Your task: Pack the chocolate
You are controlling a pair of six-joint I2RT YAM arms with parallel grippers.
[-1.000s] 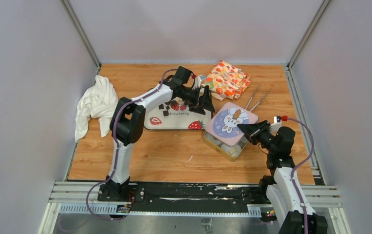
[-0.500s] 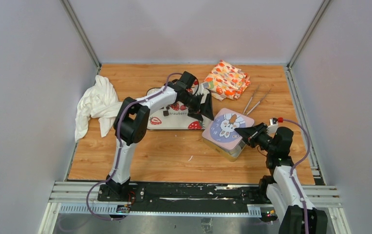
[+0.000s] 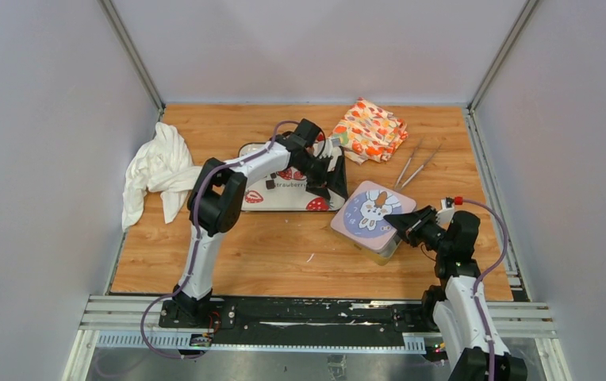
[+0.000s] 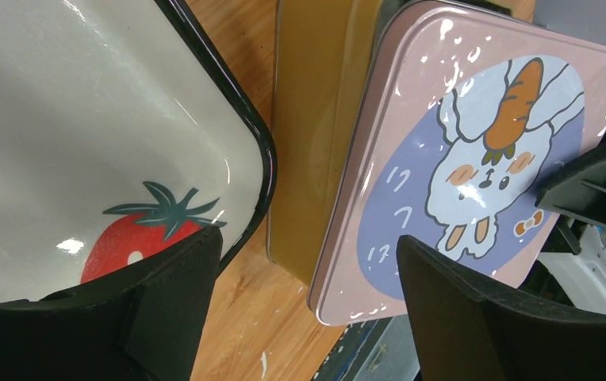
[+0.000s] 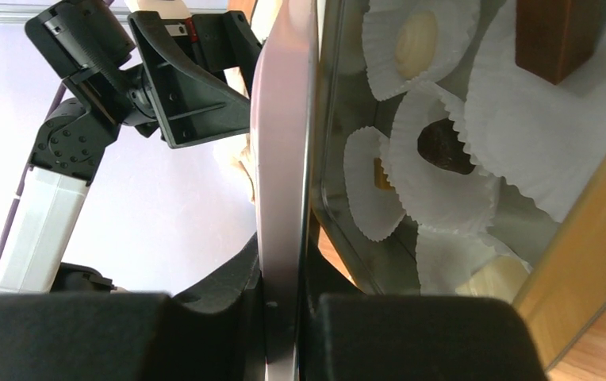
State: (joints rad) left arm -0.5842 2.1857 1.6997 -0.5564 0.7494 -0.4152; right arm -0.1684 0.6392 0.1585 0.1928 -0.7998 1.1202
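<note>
The pink bunny lid [image 3: 370,209] lies tilted over the gold tin [image 3: 377,246]. My right gripper [image 3: 401,223] is shut on the lid's right edge; in the right wrist view the lid edge [image 5: 285,159] is clamped between my fingers. Inside the tin, chocolate sits in white paper cups: a dark piece [image 5: 442,147], a brown square [image 5: 558,36] and a cream round [image 5: 419,40]. My left gripper [image 3: 327,181] is open and empty over the right end of the strawberry tray [image 3: 284,198], just left of the lid [image 4: 474,159]. A dark chocolate [image 3: 270,183] lies on the tray.
An orange patterned cloth [image 3: 370,129] lies at the back. Metal tongs [image 3: 417,163] lie to its right. A crumpled white cloth [image 3: 157,167] lies at the left. In the left wrist view the tin's side [image 4: 316,119] stands right beside the tray rim [image 4: 264,171].
My right gripper has brought the lid a little toward the front over the tin. My left gripper has moved a little down toward the tray's right end.
</note>
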